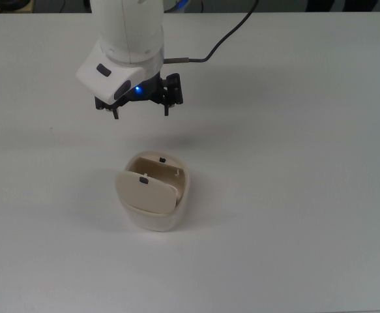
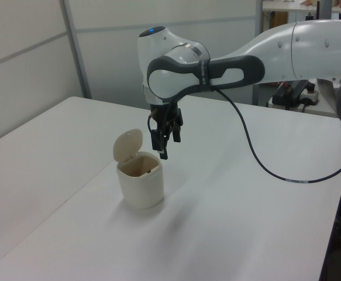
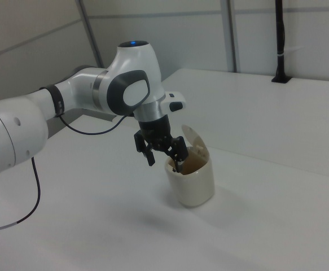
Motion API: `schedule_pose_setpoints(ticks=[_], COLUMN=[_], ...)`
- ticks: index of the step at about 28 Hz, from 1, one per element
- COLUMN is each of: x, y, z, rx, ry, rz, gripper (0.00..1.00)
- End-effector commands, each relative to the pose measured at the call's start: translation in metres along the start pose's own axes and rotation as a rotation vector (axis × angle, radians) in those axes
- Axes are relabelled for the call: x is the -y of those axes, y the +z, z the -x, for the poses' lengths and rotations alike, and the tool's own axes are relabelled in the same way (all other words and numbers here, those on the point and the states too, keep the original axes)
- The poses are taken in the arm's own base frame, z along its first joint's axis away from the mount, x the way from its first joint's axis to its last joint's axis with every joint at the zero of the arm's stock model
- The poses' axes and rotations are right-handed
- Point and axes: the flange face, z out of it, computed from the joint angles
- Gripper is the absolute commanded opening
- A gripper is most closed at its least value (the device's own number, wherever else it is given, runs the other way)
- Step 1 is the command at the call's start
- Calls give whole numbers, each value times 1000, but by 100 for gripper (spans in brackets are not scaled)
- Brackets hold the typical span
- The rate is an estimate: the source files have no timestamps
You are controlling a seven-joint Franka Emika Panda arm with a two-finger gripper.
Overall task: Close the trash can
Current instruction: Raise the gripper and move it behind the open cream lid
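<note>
Nearest you in the top view, the small cream-beige plastic trash can (image 1: 152, 215) sits mid-worktop (image 1: 294, 195), its flat hinged lid (image 1: 146, 190) raised and tilted up, so closing is not yet done. Inside you see only brownish shadow; any contents cannot be made out. Beyond it, the arm's black two-finger tool (image 1: 141, 111) hangs released, fingers spread, grasping nothing, clear of the lid.

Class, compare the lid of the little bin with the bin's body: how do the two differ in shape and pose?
The lid is a thin flat flap; the body is a deep, hollow tub. The lid stands raised, hinged at one edge of the rim, leaving the bin open, while the body sits upright on the white table. Both are the same cream colour, and the gripper touches neither.
</note>
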Motion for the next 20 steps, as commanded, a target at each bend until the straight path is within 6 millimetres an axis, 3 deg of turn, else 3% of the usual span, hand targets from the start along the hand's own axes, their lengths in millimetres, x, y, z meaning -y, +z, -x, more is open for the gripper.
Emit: schedule_pose_setpoints(ticks=[1, 6, 7, 20], x=[-2, -3, -2, -3], y=[-6, -6, -6, -6], z=[11, 14, 16, 17], rx=[37, 52, 70, 78], ry=[-15, -2, -3, -9], rz=[14, 11, 7, 1], gripper=[95, 21, 0, 0])
